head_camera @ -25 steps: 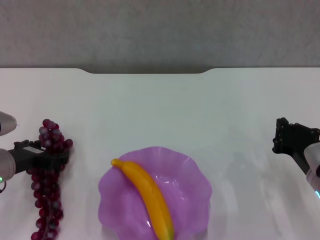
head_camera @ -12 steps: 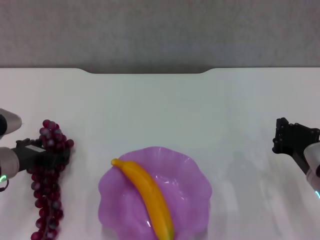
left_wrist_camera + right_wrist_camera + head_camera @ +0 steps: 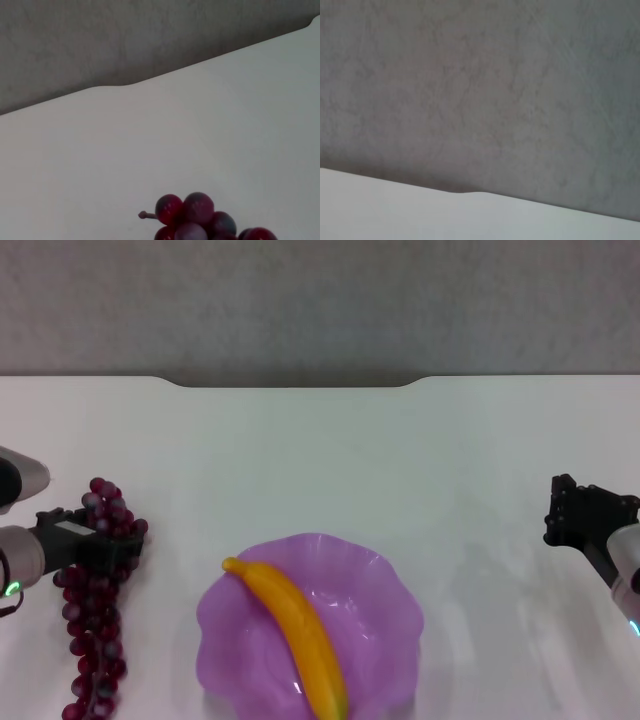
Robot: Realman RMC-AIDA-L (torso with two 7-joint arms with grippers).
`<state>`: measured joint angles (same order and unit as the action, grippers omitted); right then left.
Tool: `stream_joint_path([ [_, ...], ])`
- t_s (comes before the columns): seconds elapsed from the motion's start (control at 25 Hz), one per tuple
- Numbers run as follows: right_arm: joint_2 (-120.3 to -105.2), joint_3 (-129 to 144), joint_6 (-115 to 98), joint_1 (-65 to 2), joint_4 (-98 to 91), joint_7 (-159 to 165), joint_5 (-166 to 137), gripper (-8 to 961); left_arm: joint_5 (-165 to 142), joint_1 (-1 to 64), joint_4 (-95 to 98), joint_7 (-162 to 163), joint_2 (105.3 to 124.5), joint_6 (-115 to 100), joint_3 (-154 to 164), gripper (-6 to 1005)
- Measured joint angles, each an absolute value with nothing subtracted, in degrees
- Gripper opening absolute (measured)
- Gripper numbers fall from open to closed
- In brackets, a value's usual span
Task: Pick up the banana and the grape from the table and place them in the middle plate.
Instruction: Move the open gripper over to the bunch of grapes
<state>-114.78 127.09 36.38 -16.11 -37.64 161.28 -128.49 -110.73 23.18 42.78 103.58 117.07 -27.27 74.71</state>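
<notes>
While the banana [image 3: 292, 632] lies in the middle plate [image 3: 390, 585], left gripper [image 3: 95, 550] straddles the grape [image 3: 93, 640], finger state indiscernible; right gripper [image 3: 580, 517] idles on the far side.

No text, label, brand, number or sign can be read on anything shown in any of the three views.
</notes>
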Motion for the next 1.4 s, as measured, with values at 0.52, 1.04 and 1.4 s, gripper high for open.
stream_joint_path([
  [0.52,-114.78,127.1,36.4,-16.2,-37.9,161.3,-128.5,25,-110.7,25.5,39.4,103.4,116.97,-26.7,74.8,894],
  [1.04,-114.78,127.1,36.4,-16.2,-37.9,161.3,-128.5,25,-110.9,25.5,38.8,103.4,117.09,-24.5,75.5,893],
  [1.4,-114.78,127.1,36.4,-16.2,-37.9,161.3,-128.5,25,-110.9,25.5,38.7,103.4,117.07,-24.2,75.4,869],
])
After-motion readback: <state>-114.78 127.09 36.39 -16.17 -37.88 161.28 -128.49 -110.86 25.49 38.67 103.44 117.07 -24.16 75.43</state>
